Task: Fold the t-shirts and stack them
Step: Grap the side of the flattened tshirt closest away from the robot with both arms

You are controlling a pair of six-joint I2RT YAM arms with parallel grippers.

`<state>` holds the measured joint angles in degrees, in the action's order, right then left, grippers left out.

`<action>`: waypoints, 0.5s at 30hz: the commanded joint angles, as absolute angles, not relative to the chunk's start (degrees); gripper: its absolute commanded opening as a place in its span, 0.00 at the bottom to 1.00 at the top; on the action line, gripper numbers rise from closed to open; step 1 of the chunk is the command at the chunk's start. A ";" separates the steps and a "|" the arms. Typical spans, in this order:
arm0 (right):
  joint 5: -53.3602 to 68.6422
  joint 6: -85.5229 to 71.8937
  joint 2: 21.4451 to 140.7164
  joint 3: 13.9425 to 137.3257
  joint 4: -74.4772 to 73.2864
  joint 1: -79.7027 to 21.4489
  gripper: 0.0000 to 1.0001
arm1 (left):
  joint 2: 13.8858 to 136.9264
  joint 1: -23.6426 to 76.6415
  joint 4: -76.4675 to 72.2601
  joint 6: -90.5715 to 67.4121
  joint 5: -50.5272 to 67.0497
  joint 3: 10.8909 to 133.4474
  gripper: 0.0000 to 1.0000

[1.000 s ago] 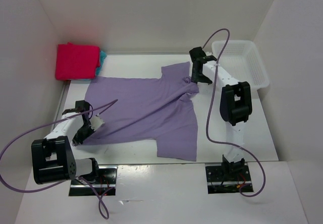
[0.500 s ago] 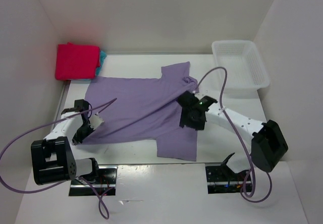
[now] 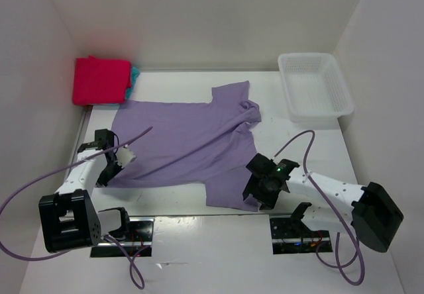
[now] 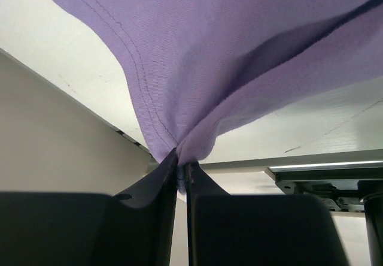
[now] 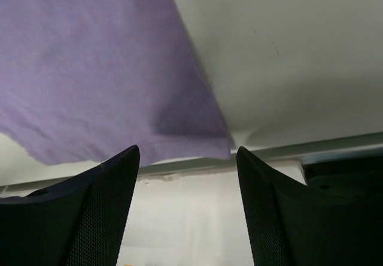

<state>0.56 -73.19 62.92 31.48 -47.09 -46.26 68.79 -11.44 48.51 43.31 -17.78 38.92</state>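
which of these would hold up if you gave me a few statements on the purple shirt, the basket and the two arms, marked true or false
1. The pale lavender cloth t-shirt lies spread on the white table. True.
2. The left gripper has its jaws open over bare table. False: its jaws are shut on the lavender shirt's hem.
3. The right gripper has its jaws open, gripping nothing, at the shirt's near corner. True.
4. The white plastic mesh basket holds a folded shirt. False: no shirt shows in it.
5. The folded magenta-red cloth shirt sits in the far right corner. False: it sits in the far left corner.
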 commanded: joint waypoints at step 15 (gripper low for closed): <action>1.32 -75.42 71.54 29.88 -38.58 -47.02 0.00 | 65.57 -11.78 50.36 44.74 -16.35 39.64 0.14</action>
